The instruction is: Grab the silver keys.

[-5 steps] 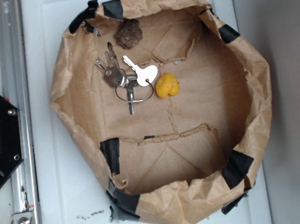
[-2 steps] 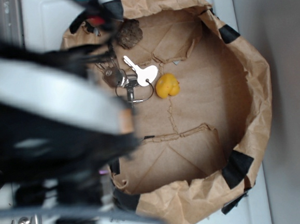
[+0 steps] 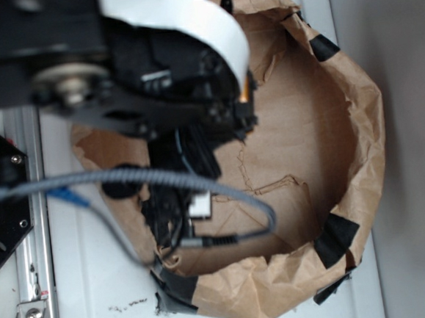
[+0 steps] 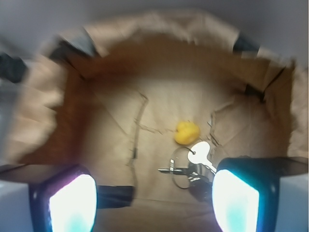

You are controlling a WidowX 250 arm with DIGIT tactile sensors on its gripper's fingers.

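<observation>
- Black robot gripper (image 4: 153, 203) spread wide, empty, above the brown paper-lined basin (image 4: 43, 101)
- Bunch of silver-grey metal keys (image 4: 194, 164) lies flat, near the right finger (image 4: 235, 200)
- Small yellow rubber toy (image 4: 186, 132) just beyond the keys

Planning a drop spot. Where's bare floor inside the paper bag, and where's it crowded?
Free: the floor of the paper bag left of the creased seam, and the far stretch behind the yellow toy. Crowded: near right, where the silver keys lie against the toy, by the open gripper.
</observation>
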